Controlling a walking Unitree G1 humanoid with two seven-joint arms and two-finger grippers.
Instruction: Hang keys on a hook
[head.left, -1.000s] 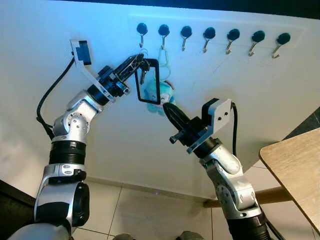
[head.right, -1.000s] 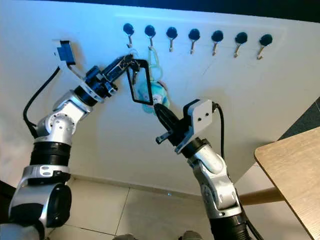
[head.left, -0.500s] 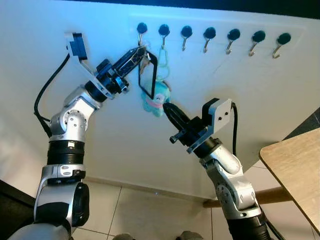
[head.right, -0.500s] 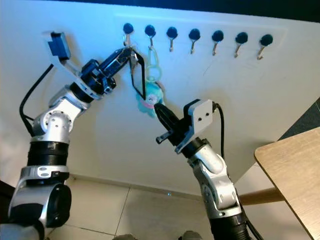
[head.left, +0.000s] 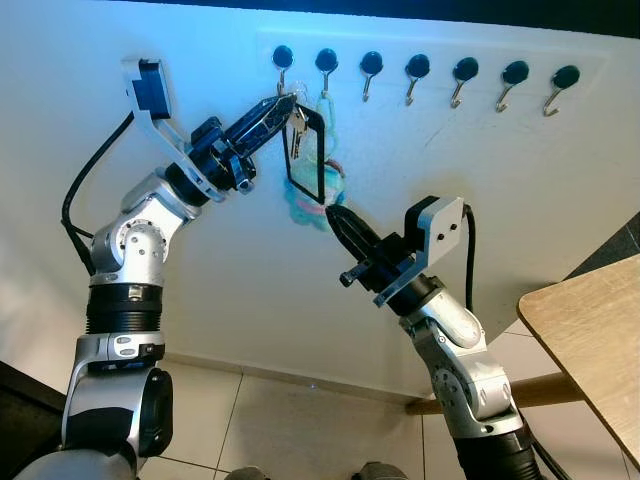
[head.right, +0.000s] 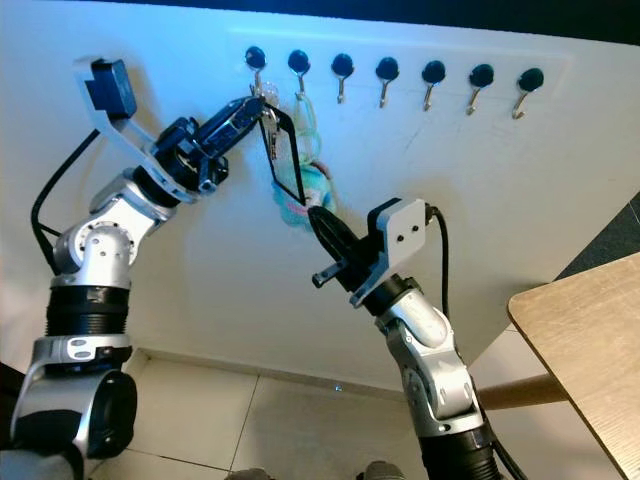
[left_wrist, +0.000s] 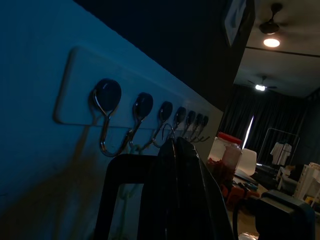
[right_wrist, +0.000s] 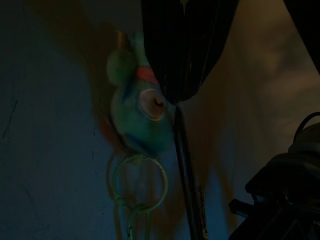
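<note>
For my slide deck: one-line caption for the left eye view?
Left tool lifts keys toward the leftmost hook; right tool waits below.

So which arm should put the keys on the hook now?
Left. The left gripper already holds the keys right below the leftmost hook; the right gripper sits lower, by the plush charm.

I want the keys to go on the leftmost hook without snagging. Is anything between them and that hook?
Nothing visible blocks it. The left gripper holds the keys right beside the leftmost hook, which looks bare. The plush toy hangs from the next hook, close alongside; the keys' black strap dangles before it.
</note>
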